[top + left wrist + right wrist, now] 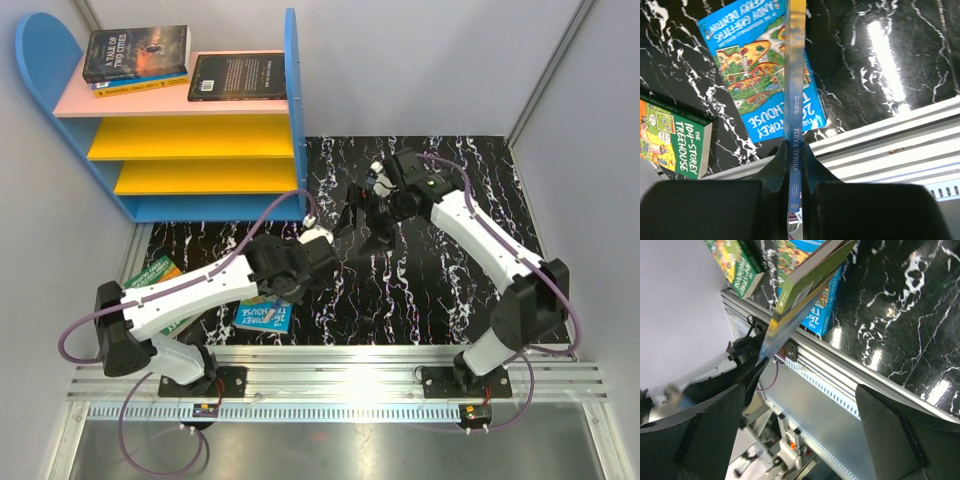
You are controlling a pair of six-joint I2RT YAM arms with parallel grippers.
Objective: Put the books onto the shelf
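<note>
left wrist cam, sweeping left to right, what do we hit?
green 104-Storey Treehouse book → blue Treehouse book → Animal Farm book, edge-on in the left hand → metal rail

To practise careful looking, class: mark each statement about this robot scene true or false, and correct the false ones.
1. The left gripper is shut on the Animal Farm book. True.
2. The right gripper grips a book too. False: its jaws stand wide open, holding nothing.
3. A Tale of Two Cities lies on the pink top board of the shelf. True.
4. Each of the yellow boards carries a book. False: no book shows on either.
5. The green Treehouse book stands on the shelf. False: it lies flat on the table, near the blue Treehouse book.
</note>
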